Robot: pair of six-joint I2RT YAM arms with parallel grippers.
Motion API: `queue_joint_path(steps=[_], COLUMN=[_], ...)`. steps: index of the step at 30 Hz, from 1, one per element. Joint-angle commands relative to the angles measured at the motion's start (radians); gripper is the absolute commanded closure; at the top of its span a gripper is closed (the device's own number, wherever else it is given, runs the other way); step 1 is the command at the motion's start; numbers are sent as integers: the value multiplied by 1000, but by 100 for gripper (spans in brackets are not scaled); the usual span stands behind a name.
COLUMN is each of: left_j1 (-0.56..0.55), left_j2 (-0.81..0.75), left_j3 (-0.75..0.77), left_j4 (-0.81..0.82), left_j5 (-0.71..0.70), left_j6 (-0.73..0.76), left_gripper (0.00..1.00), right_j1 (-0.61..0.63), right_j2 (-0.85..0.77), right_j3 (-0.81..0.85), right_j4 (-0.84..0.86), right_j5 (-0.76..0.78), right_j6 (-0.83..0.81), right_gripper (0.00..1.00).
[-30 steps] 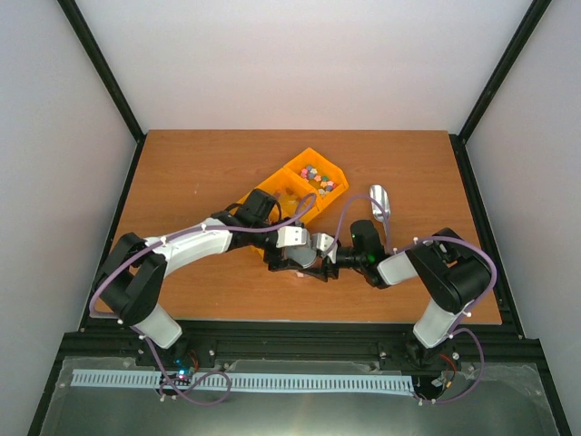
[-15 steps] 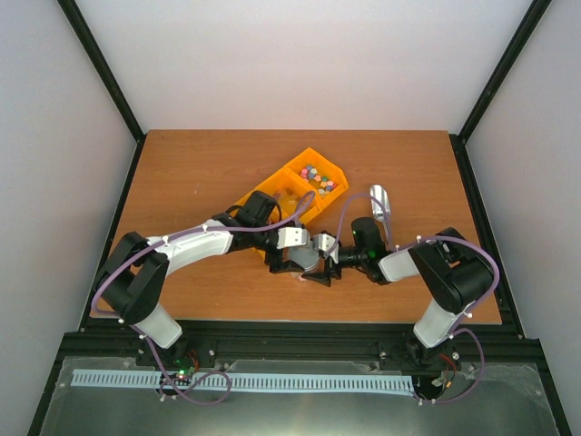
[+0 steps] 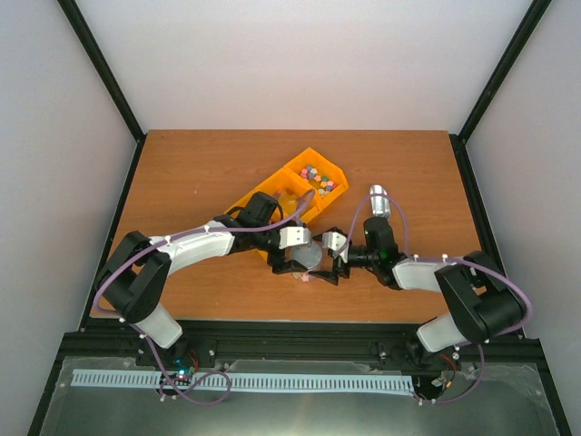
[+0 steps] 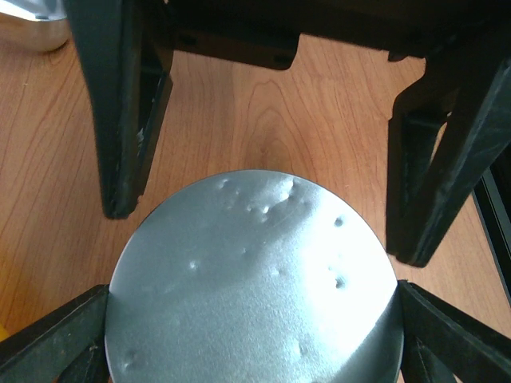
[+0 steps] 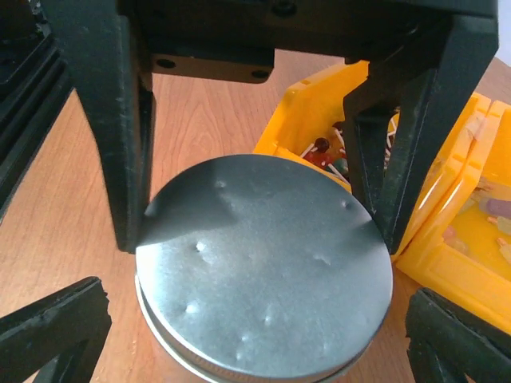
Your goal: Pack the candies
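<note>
- The wooden surface (image 3: 200, 173) carries everything in view.
- The left arm (image 3: 195, 247) and the right arm (image 3: 454, 272) both reach inward, and their jaws meet head-on near the middle of the surface, close to the near edge.
- An orange bin (image 3: 281, 183) with three compartments lies at an angle just beyond that meeting point. The left arm's wrist crosses over the bin's near left end.
- A silver lid (image 5: 263, 271), round and lightly dimpled, sits between the two sets of jaws. What lies beneath it is almost entirely hidden.
- The left jaws are closed onto the silver lid, with a finger touching its rim on each side.
- The right jaws are spread wide, straddling the lid with a gap on either side.
- A shiny metal scoop lies on the surface to the right of the bin, just beyond the right arm's wrist.
- The candies (image 3: 317, 175), tiny and in mixed colours, lie heaped in the bin's far right compartment.
</note>
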Motion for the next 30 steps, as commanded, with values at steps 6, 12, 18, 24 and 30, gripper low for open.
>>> queue_joint_path(steps=[6, 12, 18, 24, 30], left_j1=[-10, -10, -10, -10, 44], left_j2=[41, 15, -33, -129, -148], left_j3=[31, 57, 94, 129, 298], left_j4=[-41, -39, -99, -170, -284], left_j5=[-31, -19, 21, 1, -63], left_j6=[-13, -61, -104, -167, -326], left_gripper=[30, 0, 0, 0, 0], right_j1=[-19, -28, -40, -41, -41], right_j2=[-201, -331, -416, -445, -400], right_j3=[-29, -11, 40, 126, 309], right_j4=[-83, -145, -200, -221, -278], right_j5=[39, 93, 139, 194, 286], right_j6=[90, 148, 193, 271, 325], right_gripper=[0, 0, 0, 0, 0])
